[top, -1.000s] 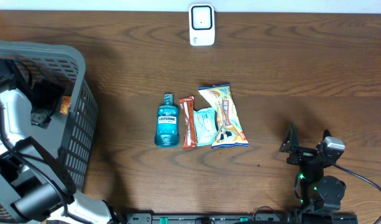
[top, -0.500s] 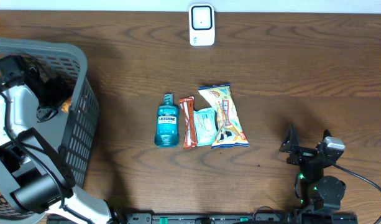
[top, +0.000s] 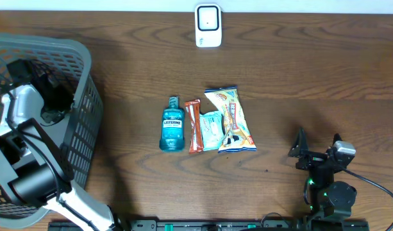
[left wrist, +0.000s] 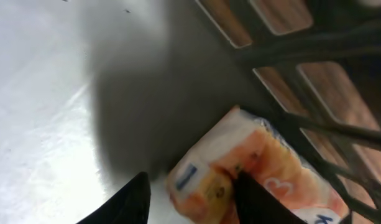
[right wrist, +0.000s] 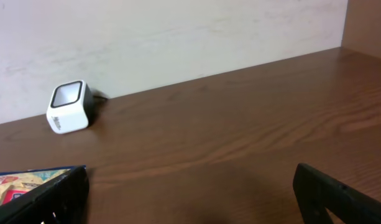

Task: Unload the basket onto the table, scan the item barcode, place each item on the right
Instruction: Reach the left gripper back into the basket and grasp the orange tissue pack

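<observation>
Overhead view: a grey mesh basket (top: 87,83) sits at the 9 o'clock edge of the wooden table (top: 299,77), and the left arm reaches down into it. The white barcode scanner (top: 208,25) stands at 12 o'clock, close to the far edge. Near the table's centre four items lie side by side: a blue mouthwash bottle (top: 172,127), a brown snack bar (top: 194,126) touching its 3 o'clock side, a small pale-green pack (top: 213,128), and a yellow snack bag (top: 232,120) overlapping that pack.

Left wrist view: the left gripper (left wrist: 193,196) is low inside the basket, over its pale floor. An orange-and-white packet (left wrist: 283,168) (its printing is too blurred to read) lies against the mesh wall, running off toward 4 o'clock. The two dark fingers (left wrist: 134,199) stand either side of the packet's near end. One overlaps the wrapper and the other sits just beside it. Whether they are pressing on the packet cannot be told.

Right wrist view: the right gripper (right wrist: 190,199) is at about 4 o'clock on the table, well apart from the items. Its fingers are spread wide over bare wood with nothing between them. It faces the scanner, which shows at 10 o'clock.
</observation>
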